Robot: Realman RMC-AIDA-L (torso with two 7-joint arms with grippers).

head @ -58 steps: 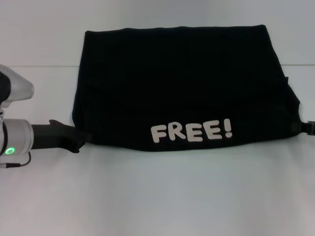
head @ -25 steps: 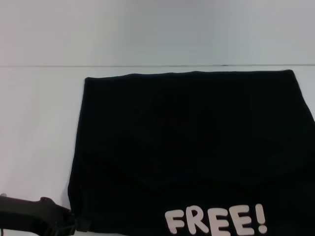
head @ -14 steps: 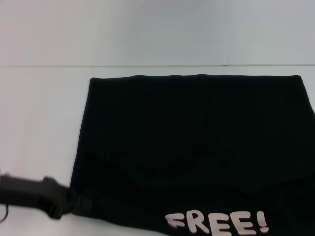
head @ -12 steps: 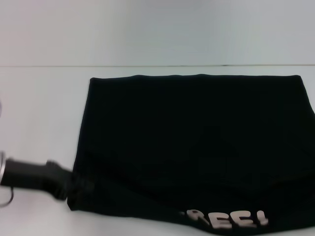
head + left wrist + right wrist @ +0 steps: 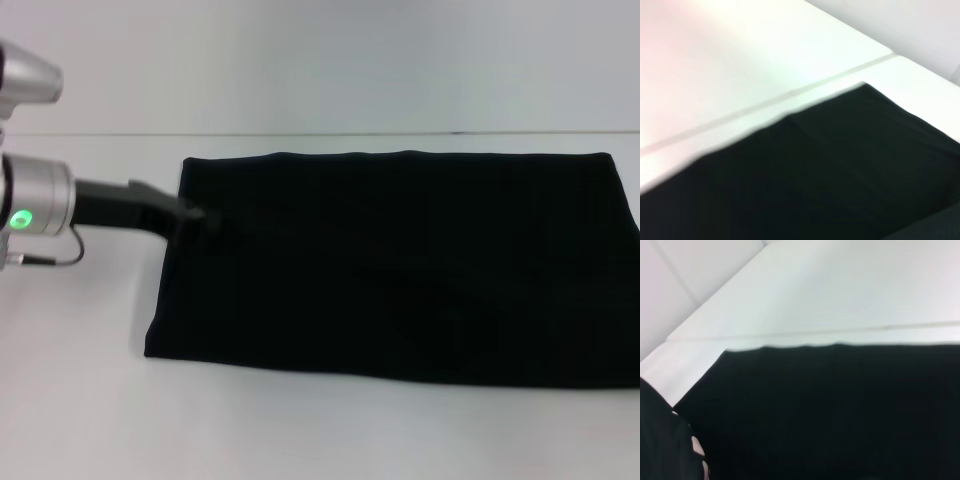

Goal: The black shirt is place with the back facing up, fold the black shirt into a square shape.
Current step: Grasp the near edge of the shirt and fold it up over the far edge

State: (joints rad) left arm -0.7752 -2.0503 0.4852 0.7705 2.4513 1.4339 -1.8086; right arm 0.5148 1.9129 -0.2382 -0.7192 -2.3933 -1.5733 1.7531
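The black shirt [image 5: 400, 260] lies on the white table as a wide, flat rectangle, doubled over with its fold along the near side. No print shows in the head view. My left gripper [image 5: 205, 218] reaches in from the left and sits on the shirt's far-left part, shut on a pinch of fabric. The left wrist view shows only the black shirt [image 5: 840, 175] and the table. In the right wrist view the black shirt [image 5: 840, 405] fills the lower half, and a raised flap with bits of white print [image 5: 696, 446] hangs close to the camera. My right gripper is out of view.
The white table [image 5: 300, 430] extends around the shirt, with open surface in front and to the left. A thin seam [image 5: 320, 133] runs across behind the shirt's far edge, with more white table beyond. A thin cable [image 5: 50, 258] hangs under my left wrist.
My left gripper has swept from the near-left corner up and away, carrying the shirt's near edge over the top. The white "FREE!" print has folded under and gone from the head view.
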